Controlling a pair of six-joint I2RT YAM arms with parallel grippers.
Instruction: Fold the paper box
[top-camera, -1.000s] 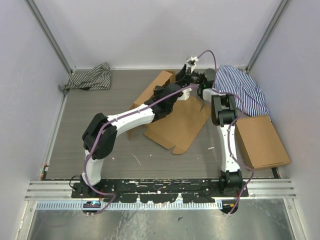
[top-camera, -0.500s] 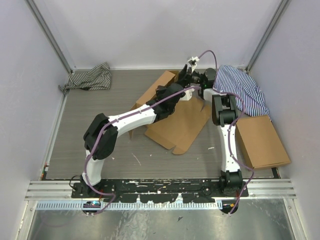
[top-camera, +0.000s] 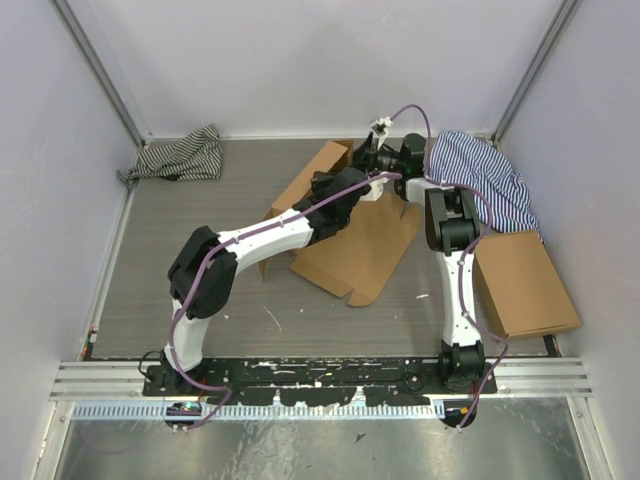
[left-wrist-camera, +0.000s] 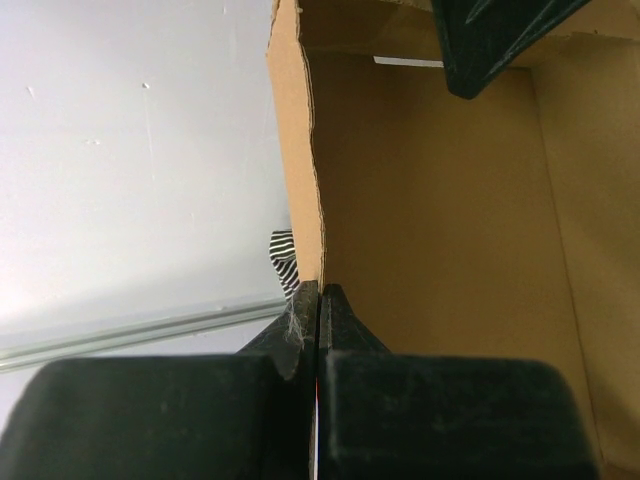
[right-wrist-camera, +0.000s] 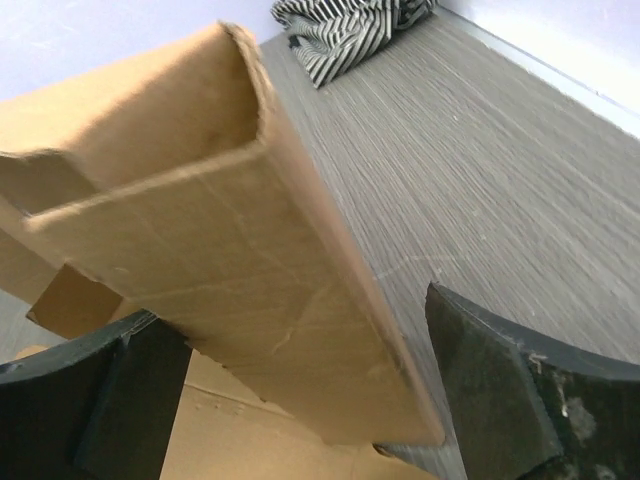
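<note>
The paper box (top-camera: 352, 252) is a brown cardboard sheet lying partly folded at mid-table, with a side wall (top-camera: 305, 185) raised at its far left. My left gripper (top-camera: 350, 182) is shut on the thin edge of a cardboard wall (left-wrist-camera: 300, 150), which runs straight into its closed tips (left-wrist-camera: 318, 292). My right gripper (top-camera: 373, 158) is at the box's far end. In the right wrist view its fingers (right-wrist-camera: 530, 400) stand wide apart around the doubled-over wall (right-wrist-camera: 230, 270), and a gap shows beside the right finger. The right gripper (right-wrist-camera: 300, 390) is open.
A second, closed cardboard box (top-camera: 525, 285) lies at the right, beside the right arm. A blue striped shirt (top-camera: 485, 180) is heaped at the back right and a black-and-white striped cloth (top-camera: 180, 155) at the back left. Walls enclose the table.
The right gripper's jaws have spread wider and come off the folded wall. The left gripper stays shut on the cardboard; both arms have hardly moved.
</note>
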